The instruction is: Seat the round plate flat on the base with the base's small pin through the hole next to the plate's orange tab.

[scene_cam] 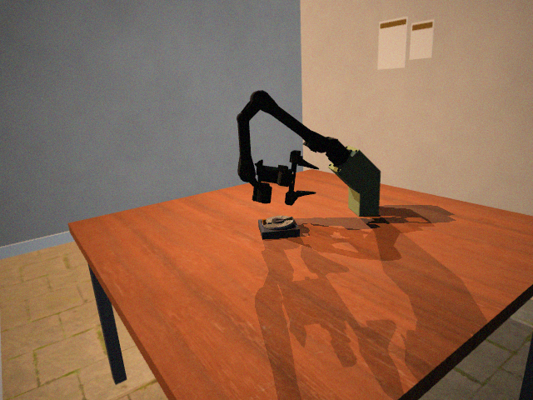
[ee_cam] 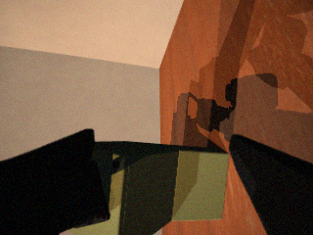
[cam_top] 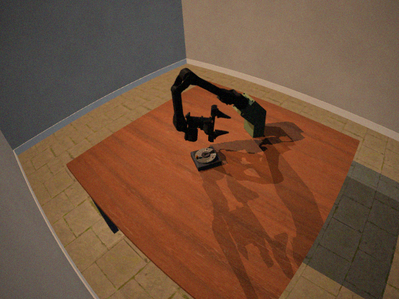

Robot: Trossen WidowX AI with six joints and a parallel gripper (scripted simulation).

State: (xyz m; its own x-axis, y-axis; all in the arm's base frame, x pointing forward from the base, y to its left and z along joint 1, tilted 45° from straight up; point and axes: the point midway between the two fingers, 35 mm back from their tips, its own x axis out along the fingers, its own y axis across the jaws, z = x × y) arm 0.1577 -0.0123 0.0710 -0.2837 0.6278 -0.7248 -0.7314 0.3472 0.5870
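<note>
The round grey plate (cam_top: 206,154) lies on the dark square base (cam_top: 206,159) near the middle of the table; an orange tab shows at its left edge. It also shows in the exterior view, plate (scene_cam: 278,224) on base (scene_cam: 278,230). I cannot tell from here whether the plate sits flat or which hole the small pin is in. My gripper (cam_top: 224,123) (scene_cam: 306,178) hangs above and behind the base, turned sideways, fingers wide apart and empty. In the wrist view the two dark fingers frame the green block, not the plate.
The arm's green mounting block (cam_top: 252,117) stands on the table right of the gripper, also in the exterior view (scene_cam: 361,185) and the wrist view (ee_cam: 171,188). Dark arm shadows fall across the table in front of the base.
</note>
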